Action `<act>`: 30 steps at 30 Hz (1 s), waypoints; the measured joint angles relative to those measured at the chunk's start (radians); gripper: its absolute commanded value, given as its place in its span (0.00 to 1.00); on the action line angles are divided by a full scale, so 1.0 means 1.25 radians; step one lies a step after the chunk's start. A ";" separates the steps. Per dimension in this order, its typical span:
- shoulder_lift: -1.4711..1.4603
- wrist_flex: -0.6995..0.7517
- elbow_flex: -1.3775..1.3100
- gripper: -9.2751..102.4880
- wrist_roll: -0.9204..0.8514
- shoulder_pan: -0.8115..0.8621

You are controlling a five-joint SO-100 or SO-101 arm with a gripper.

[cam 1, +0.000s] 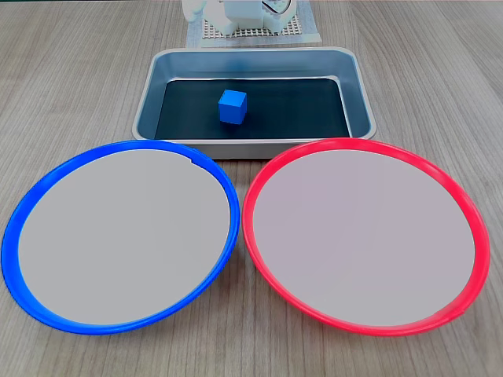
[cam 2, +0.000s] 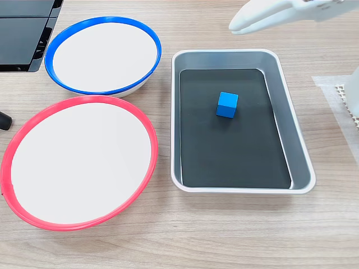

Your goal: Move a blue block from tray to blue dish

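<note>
Fingers of the white gripper point(cam 2: 234, 27) enter one fixed view from the top right, above the far wall of the tray and holding nothing; they look pressed together, though the tip is too washed out to be sure. Below lies a wooden table point(cam 1: 78, 78). On it sit two large round plates side by side: the blue dish point(cam 1: 47, 181) with its pale centre bare, and a red-rimmed plate point(cam 1: 464, 212) just beside it. Behind them stands the grey metal tray point(cam 1: 357, 86) with a black bottom. Smallest is the blue block point(cam 1: 233, 106), resting on the tray floor, apart from every wall. Judging by this, nothing of the task is done: reaching, grasping, carrying and placing all remain.
</note>
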 measured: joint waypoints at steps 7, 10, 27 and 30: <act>-0.474 0.263 -0.347 0.09 -0.180 -0.087; -0.681 0.377 -0.504 0.13 -0.237 -0.119; -1.152 0.434 -0.742 0.25 -0.589 -0.061; -1.171 0.416 -0.742 0.26 -0.641 -0.036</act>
